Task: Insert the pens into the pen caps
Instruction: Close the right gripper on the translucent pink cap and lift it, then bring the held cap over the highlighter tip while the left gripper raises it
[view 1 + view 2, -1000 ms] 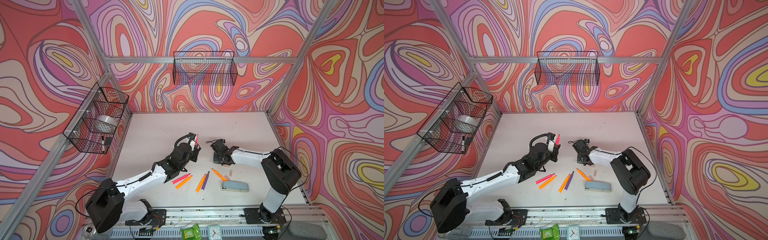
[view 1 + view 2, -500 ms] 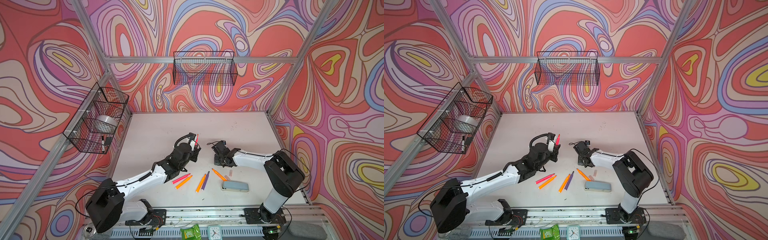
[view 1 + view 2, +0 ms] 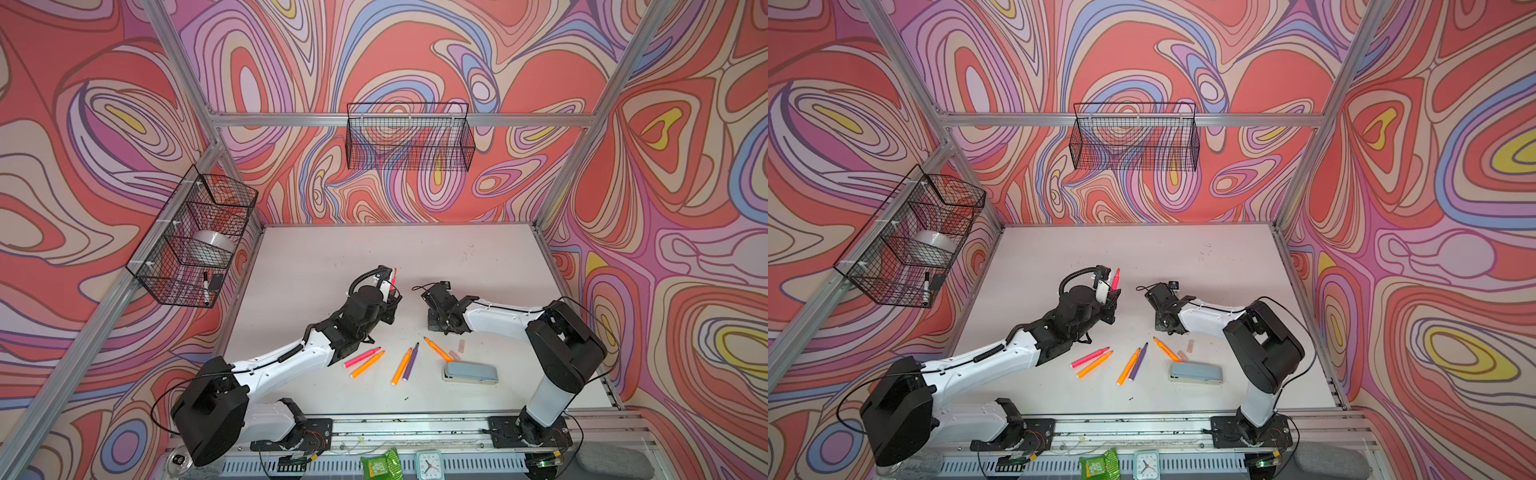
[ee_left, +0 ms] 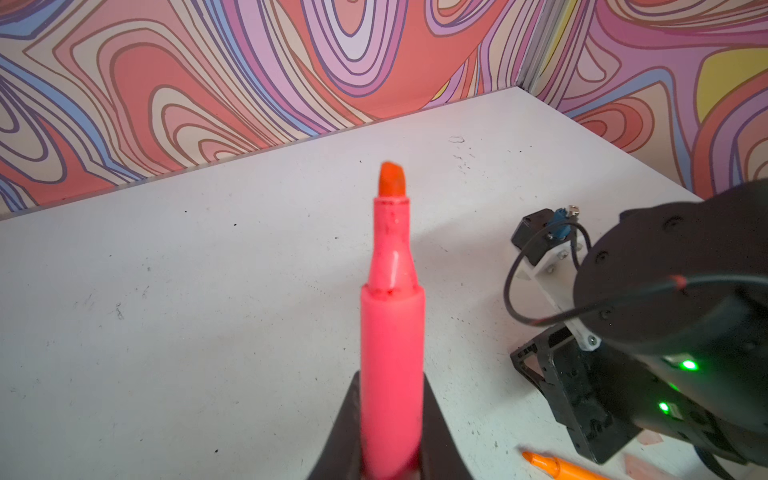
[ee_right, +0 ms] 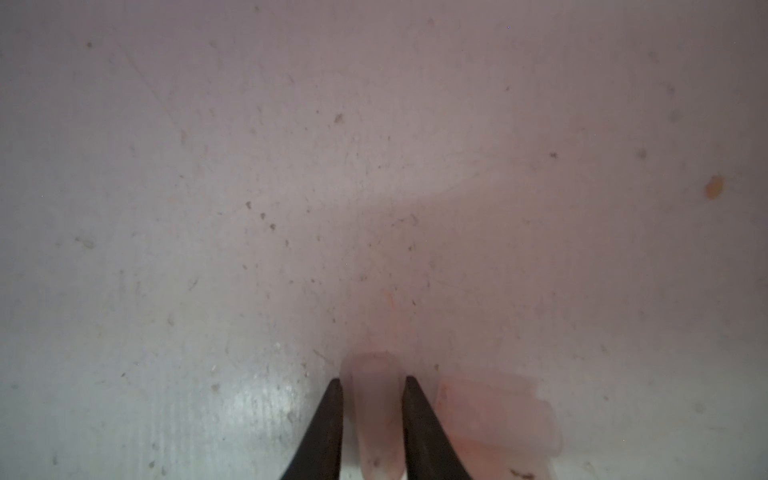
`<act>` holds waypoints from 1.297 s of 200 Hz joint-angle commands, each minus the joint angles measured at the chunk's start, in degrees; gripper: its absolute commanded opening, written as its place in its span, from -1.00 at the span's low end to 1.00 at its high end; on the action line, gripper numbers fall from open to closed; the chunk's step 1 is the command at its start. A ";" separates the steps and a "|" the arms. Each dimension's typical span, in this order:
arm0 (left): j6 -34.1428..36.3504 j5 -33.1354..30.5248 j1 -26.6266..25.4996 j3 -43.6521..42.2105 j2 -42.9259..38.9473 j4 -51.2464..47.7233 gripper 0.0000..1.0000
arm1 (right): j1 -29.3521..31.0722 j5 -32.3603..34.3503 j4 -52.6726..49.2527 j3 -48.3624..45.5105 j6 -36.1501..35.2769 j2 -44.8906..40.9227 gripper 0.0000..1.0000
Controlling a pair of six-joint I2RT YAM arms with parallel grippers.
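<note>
The left gripper (image 4: 390, 386) is clamped on the barrel of a neon pink pen (image 4: 390, 332) and holds it upright above the middle of the table, chisel tip up and clear of the jaws, presumably so a cap can be pushed straight down onto it. To its right, the right gripper (image 5: 372, 384) is down at the white tabletop (image 3: 332, 257), its two dark fingertips (image 5: 332, 399) straddling a translucent pen cap (image 5: 376, 415) that lies flat. The jaws stand close on both sides, but I cannot tell whether they already pinch it. More pale caps (image 5: 494, 419) lie just beside that one, which probably explains the narrow, careful approach. The other pens lie loose nearer the front: a pink pen (image 3: 361, 356) beside an orange pen (image 3: 368, 364), a second orange pen (image 3: 402, 365) touching the purple pen (image 3: 410, 360), and a third orange pen (image 3: 437, 349) by two stray caps (image 3: 460, 345) and a grey-blue stapler (image 3: 469, 371). The tabletop is scuffed and speckled with ink marks. Swirling pink, orange and purple patterned walls enclose the cell. A black wire basket (image 3: 409, 137) hangs on the far wall, and a left-wall basket (image 3: 195, 241) holds a white bowl (image 3: 214, 243) and a black-capped marker (image 3: 205, 286).
</note>
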 commanded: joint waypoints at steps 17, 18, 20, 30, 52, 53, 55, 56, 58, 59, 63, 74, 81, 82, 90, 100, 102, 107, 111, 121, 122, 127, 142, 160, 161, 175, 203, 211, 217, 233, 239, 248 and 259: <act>0.81 0.12 -0.53 0.67 -0.58 0.08 -1.00 | 0.43 -0.04 -4.14 -0.14 0.25 4.11 -0.49; 0.81 0.12 -0.54 0.67 -0.58 0.08 -1.00 | 0.43 -0.04 -4.16 -0.09 0.25 4.18 -0.49; 0.81 0.14 -0.54 0.67 -0.59 0.08 -1.00 | 0.43 -0.04 -4.24 -0.06 0.19 4.24 -0.49; 0.88 0.12 -0.53 0.67 -0.67 0.08 -1.00 | 0.48 -0.04 -4.28 0.12 0.24 4.51 -0.50; 0.97 -0.05 -0.55 0.59 -0.98 0.08 -1.00 | 0.44 0.02 -4.18 -0.12 0.18 4.18 -0.62; 0.98 -0.05 -0.59 0.59 -1.00 0.08 -1.00 | 0.44 0.04 -4.14 -0.09 0.17 4.13 -0.63; 0.99 -0.06 -0.61 0.59 -1.02 0.08 -1.00 | 0.43 0.00 -4.13 -0.12 0.17 4.12 -0.64; 0.99 -0.01 -0.62 0.59 -1.02 0.08 -1.00 | 0.43 0.02 -4.15 -0.09 0.17 4.10 -0.64; 0.99 -0.05 -0.62 0.59 -1.03 0.08 -1.00 | 0.43 0.04 -4.17 -0.14 0.17 4.02 -0.65; 0.99 -0.05 -0.62 0.54 -1.03 0.08 -1.00 | 0.43 0.04 -4.18 -0.18 0.17 3.96 -0.66; 0.99 -0.03 -0.56 0.51 -1.11 0.13 -1.00 | 0.43 0.08 -4.11 -0.20 0.24 3.99 -0.68; 0.98 -0.02 -0.62 0.56 -1.11 0.17 -1.00 | 0.45 0.03 -4.07 -0.22 0.25 3.98 -0.73; 0.96 0.02 -0.62 0.49 -1.11 0.17 -1.00 | 0.43 -0.06 -4.05 -0.22 0.28 3.99 -0.75; 0.98 0.02 -0.62 0.45 -1.11 0.17 -1.00 | 0.43 -0.09 -4.03 -0.18 0.31 3.99 -0.75; 0.99 0.09 -0.61 0.42 -1.11 0.26 -1.00 | 0.43 -0.04 -3.86 -0.28 0.42 3.83 -0.77; 1.03 0.18 -0.62 0.40 -1.11 0.55 -1.00 | 0.43 -0.03 -3.55 -0.44 0.51 3.28 -0.79; 1.06 0.24 -0.62 0.34 -1.11 0.59 -1.00 | 0.43 0.05 -3.56 -0.48 0.52 3.11 -0.79; 1.27 0.54 -0.66 0.24 -1.17 0.90 -1.00 | 0.43 0.42 -3.44 -0.49 0.64 2.61 -0.80; 1.41 0.71 -0.66 0.04 -1.36 1.14 -1.00 | 0.43 0.78 -3.44 -0.40 0.73 2.08 -0.81; 1.60 1.03 -0.80 -0.68 -1.98 2.00 -1.00 | 0.43 1.27 -3.99 0.43 1.06 0.10 -0.83; 1.60 1.10 -0.80 -0.75 -1.99 2.18 -1.00 | 0.43 1.36 -4.09 0.59 1.09 -0.28 -0.83; 1.69 1.34 -0.80 -1.60 -2.39 3.42 -1.00 | 0.43 1.52 -4.38 1.36 1.21 -1.62 -0.84; 1.30 2.70 -0.83 -3.87 -3.67 6.75 -1.00 | 0.43 1.05 -3.36 3.19 0.85 -6.73 -0.85; 1.39 6.12 -0.79 -5.00 -4.45 8.72 -1.00 | 0.43 0.01 -0.97 5.20 0.91 -13.41 -0.86; 1.41 6.41 -0.80 -5.02 -4.50 8.75 -1.00 | 0.43 0.03 -0.73 5.30 0.85 -13.72 -0.86; 1.46 9.78 -0.78 -4.88 -4.13 9.08 -1.00 | 0.43 -1.71 3.15 6.15 -0.08 -17.62 -0.89; 1.00 19.26 -0.89 -3.45 -2.02 9.07 -1.00 | 0.42 -2.90 11.57 3.41 -0.04 -23.86 -0.92; 0.46 21.60 -0.89 -2.87 -1.00 9.12 -1.00 | 0.43 -2.48 13.66 1.72 -0.27 -25.56 -0.98; 0.02 22.93 -0.95 -2.36 -0.14 9.13 -1.00 | 0.35 -1.89 15.43 0.07 -0.45 -27.17 -1.00; -0.12 26.11 -1.51 -0.16 2.98 7.83 -1.00 | -0.16 -1.64 20.70 -5.90 -0.19 -32.56 -1.00; 0.06 27.04 -1.82 0.78 4.19 7.03 -1.00 | -0.34 -2.26 23.46 -8.31 -0.50 -34.78 -1.00; 0.19 28.75 -2.35 2.00 6.00 6.44 -1.00 | -0.43 -2.82 27.02 -11.35 -1.14 -37.57 -1.00; -0.33 30.51 -3.21 3.22 8.11 6.66 -1.00 | -0.36 -3.42 29.31 -13.78 -0.63 -40.20 -1.00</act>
